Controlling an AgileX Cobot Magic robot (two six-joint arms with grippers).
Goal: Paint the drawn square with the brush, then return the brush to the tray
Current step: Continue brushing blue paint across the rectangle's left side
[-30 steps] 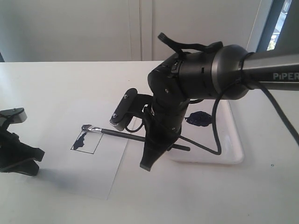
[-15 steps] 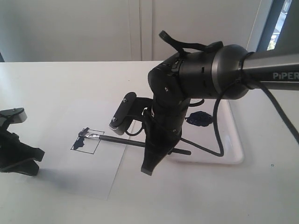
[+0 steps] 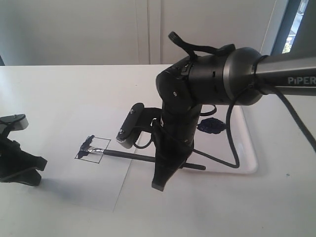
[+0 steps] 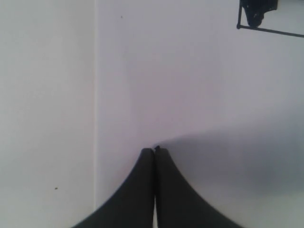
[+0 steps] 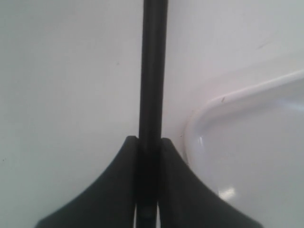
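Observation:
The drawn square (image 3: 92,149) lies on the white paper (image 3: 89,182), its upper left part smeared with dark blue paint. One corner of the drawn square (image 4: 259,21) shows in the left wrist view. The brush (image 3: 133,156) lies nearly level, its bristle tip inside the square. My right gripper (image 3: 160,170) is shut on the brush handle (image 5: 153,71), beside the tray's rim (image 5: 237,97). The tray (image 3: 247,148) sits at the right with a dark paint blob (image 3: 211,125). My left gripper (image 4: 155,150) is shut and empty, held up in the air at the left.
The right arm's bulky body (image 3: 207,79) and its cable (image 3: 229,143) hang over the tray and hide much of it. A white wall stands behind the table.
The brush tip has slid from above the square's top edge down into the square, and the right gripper moved slightly down toward the front. The left gripper has stayed still.

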